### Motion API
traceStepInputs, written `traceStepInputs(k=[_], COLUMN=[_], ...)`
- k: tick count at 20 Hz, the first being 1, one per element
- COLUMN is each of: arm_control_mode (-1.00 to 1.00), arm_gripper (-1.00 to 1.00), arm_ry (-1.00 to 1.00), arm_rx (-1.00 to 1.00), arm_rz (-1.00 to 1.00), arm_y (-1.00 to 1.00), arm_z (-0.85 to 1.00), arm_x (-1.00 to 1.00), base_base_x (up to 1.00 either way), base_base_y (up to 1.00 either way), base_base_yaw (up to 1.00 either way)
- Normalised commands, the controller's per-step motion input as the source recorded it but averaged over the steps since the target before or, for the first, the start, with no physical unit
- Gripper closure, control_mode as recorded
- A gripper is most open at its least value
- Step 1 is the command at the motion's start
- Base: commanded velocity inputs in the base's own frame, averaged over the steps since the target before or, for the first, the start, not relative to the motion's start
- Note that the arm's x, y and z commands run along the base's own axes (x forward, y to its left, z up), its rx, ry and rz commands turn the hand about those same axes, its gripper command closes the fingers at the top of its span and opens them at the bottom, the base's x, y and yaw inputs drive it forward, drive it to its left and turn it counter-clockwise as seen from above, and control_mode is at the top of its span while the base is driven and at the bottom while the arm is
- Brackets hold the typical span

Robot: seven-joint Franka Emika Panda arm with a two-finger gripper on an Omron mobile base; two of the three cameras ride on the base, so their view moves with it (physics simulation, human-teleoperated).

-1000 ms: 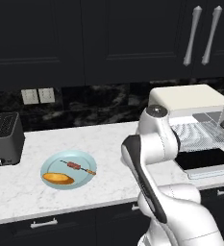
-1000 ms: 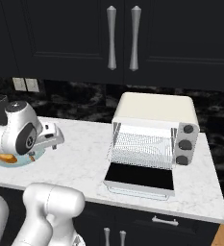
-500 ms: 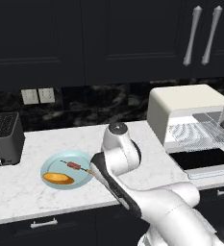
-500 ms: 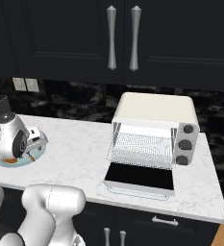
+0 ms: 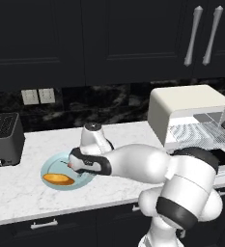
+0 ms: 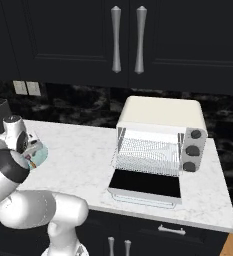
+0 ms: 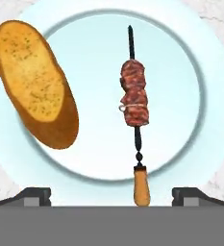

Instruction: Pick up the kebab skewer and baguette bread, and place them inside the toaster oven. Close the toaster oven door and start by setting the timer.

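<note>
In the hand view a light-blue plate (image 7: pixel 96 67) holds the baguette bread (image 7: pixel 36 84) on the left and the kebab skewer (image 7: pixel 135 105) in the middle, its orange handle pointing toward me. My gripper (image 7: pixel 111 196) hovers just above the plate, open, its two dark fingertips (image 7: pixel 34 194) standing wide apart on either side of the skewer's handle end, holding nothing. From the left base view, the hand (image 5: pixel 80 168) hangs over the plate (image 5: pixel 51 168) beside the bread (image 5: pixel 58 179). The toaster oven (image 6: pixel 160 135) stands to the right with its door (image 6: pixel 145 184) folded down and its wire rack showing.
A dark grey slot toaster (image 5: pixel 5 140) stands at the left end of the white marble counter (image 6: pixel 83 160). Dark cabinets with silver handles hang above. The oven's lowered door reaches toward the counter's front edge.
The arm has swung left from beside the oven to the plate, and the hand has come down over the plate. The jaws stayed open; bread and skewer have not moved.
</note>
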Motion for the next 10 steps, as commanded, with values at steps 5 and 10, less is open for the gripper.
traceStepInputs(k=[5,10], arm_control_mode=[-1.0,-1.0], arm_gripper=[-1.0,-1.0], arm_ry=[0.14,0.02], arm_rx=[-0.17,-0.15], arm_rz=[0.09,0.04], arm_y=[0.47,0.07], arm_z=[-0.39,-0.23], arm_x=[0.37,0.29], base_base_x=[0.0,0.0], base_base_y=[0.0,0.0], base_base_yaw=[0.0,0.0])
